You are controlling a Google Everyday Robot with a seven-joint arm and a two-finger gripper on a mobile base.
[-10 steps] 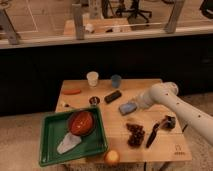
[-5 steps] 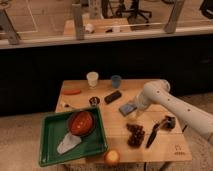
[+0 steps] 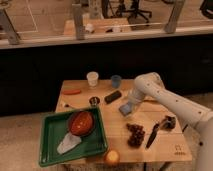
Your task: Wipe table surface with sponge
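Observation:
The sponge (image 3: 125, 108) is a small pale grey-blue block lying on the light wooden table surface (image 3: 167, 146), right of the table's middle. My gripper (image 3: 131, 103) is at the end of the white arm, which reaches in from the right. It points down and hovers just above the sponge's upper right side, hiding part of it. A small printed logo (image 3: 179, 148) marks the table's near right corner.
A black bar (image 3: 113, 96), a dark blue cup (image 3: 116, 81), a white cup (image 3: 92, 78) and a small dark can (image 3: 94, 101) stand behind and left of the sponge. A green tray (image 3: 52, 150) with a red bowl (image 3: 81, 122) is at the front left. Dark grapes (image 3: 135, 134), a black utensil (image 3: 152, 134) and an orange (image 3: 112, 157) lie in front.
The arm has shifted slightly left and bent further over the sponge. The sponge stays in nearly the same spot.

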